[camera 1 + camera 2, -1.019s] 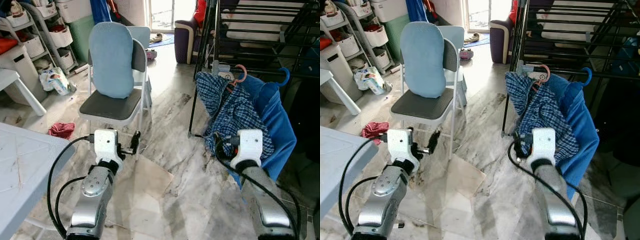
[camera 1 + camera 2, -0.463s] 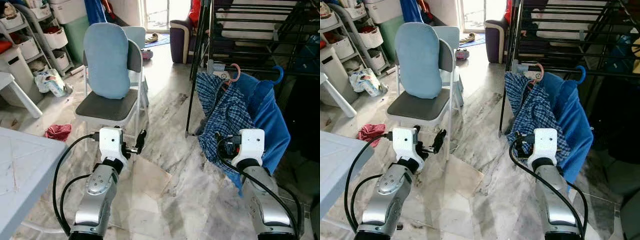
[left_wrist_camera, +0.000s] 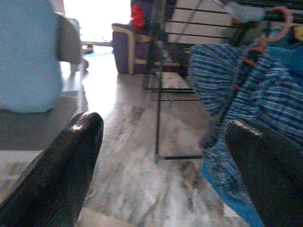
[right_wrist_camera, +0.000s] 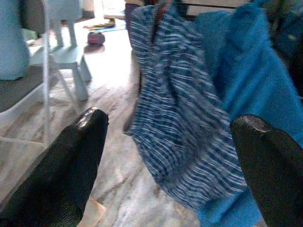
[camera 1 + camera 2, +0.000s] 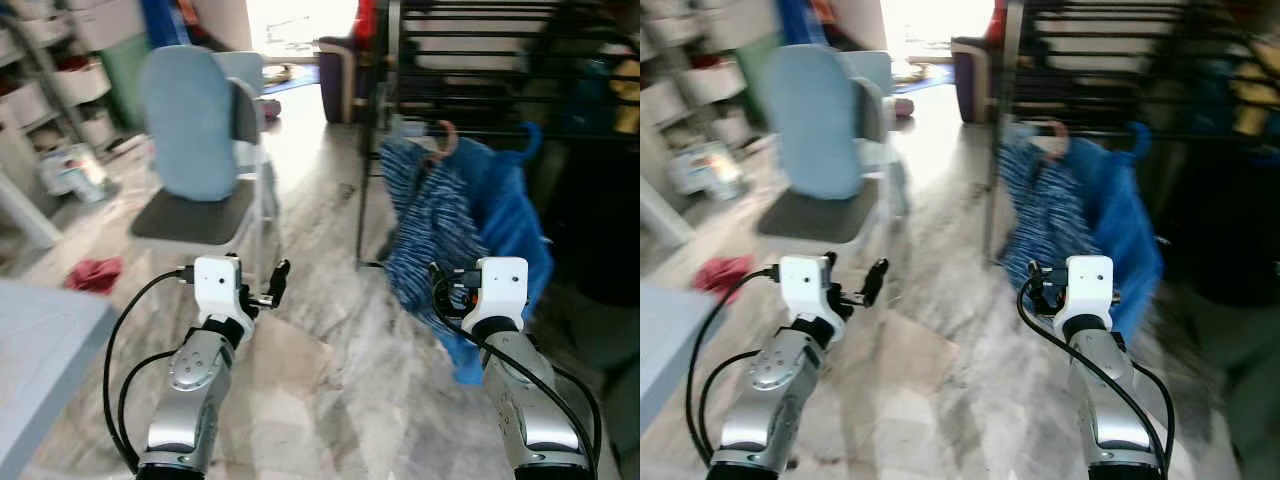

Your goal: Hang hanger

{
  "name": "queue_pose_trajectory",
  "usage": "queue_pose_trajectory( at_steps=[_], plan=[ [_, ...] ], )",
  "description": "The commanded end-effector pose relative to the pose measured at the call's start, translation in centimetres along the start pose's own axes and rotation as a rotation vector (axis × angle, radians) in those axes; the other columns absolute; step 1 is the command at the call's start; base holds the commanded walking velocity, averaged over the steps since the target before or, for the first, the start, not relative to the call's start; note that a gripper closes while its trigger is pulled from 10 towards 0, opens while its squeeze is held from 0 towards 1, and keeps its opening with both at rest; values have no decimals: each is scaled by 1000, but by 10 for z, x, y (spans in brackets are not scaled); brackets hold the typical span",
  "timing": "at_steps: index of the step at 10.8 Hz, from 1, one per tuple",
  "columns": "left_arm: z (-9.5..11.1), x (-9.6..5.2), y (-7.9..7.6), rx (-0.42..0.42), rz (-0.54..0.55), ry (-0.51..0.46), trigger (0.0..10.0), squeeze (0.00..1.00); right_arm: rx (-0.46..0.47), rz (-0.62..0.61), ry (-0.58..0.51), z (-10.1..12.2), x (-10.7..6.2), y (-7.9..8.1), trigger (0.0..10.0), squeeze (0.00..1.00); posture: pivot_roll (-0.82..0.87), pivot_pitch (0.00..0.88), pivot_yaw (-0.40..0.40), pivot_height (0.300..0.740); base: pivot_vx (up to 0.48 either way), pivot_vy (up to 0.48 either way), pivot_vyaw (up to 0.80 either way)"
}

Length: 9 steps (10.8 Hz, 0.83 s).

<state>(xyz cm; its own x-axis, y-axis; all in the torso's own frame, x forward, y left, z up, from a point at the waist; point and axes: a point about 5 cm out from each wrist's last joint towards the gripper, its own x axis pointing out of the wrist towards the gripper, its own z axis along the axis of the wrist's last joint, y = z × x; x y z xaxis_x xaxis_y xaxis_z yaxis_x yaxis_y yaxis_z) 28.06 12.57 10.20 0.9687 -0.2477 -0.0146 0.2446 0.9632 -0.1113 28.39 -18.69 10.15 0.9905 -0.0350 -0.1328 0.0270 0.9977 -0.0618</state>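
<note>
Head views are blurred. A black drying rack (image 5: 372,150) is taken as landmark. On its front rail two garments are hung: a blue checked shirt (image 5: 428,225) on a pink hanger (image 5: 447,140), hook over the rail, and just beside it, on the side away from the chair, a plain blue garment (image 5: 510,215) on a blue hanger (image 5: 527,140). The shirt and the blue garment are seen touching, the shirt partly in front.

The right gripper (image 4: 165,156) is held in front of the rack, near the lower part of the checked shirt, not touching it. Its fingers (image 4: 71,161) are seen wide apart in the right wrist view, nothing between them; shirt and blue garment are framed in the gap.

The left gripper (image 3: 161,161) is held out over the marble floor (image 5: 330,330), off to the chair side of the rack and apart from it. Its fingers (image 3: 61,165) are spread apart as well, nothing gripped; the rack's legs and the shirt's edge are seen past them.

A folding chair (image 5: 215,215) with a light blue cushion (image 5: 185,120) is stood well to the left of the rack. A red cloth (image 5: 95,273) is lying on the floor to the left of the chair. A sofa end (image 5: 340,75) is made out behind the rack, detail too blurred.
</note>
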Motion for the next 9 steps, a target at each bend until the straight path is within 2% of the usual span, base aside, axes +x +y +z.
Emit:
queue_pose_trajectory(
  at_steps=[1,5,7,9],
  plan=[
    [0,2,0,4,-12,2,10000,0,3,0,-1,2,2,1,10000,0,-110,0,46,740,0,0,-800],
    [0,3,1,6,-11,-1,10000,0,5,9,1,2,3,3,10000,0,-108,0,44,740,0,0,-683],
    [-2,4,2,29,6,12,10000,0,-1,8,-1,2,2,3,10000,0,-107,0,44,740,0,0,0],
    [-2,3,-1,9,-18,13,10000,0,-2,7,1,1,1,3,10000,0,-109,0,46,740,0,0,0]
  ],
)
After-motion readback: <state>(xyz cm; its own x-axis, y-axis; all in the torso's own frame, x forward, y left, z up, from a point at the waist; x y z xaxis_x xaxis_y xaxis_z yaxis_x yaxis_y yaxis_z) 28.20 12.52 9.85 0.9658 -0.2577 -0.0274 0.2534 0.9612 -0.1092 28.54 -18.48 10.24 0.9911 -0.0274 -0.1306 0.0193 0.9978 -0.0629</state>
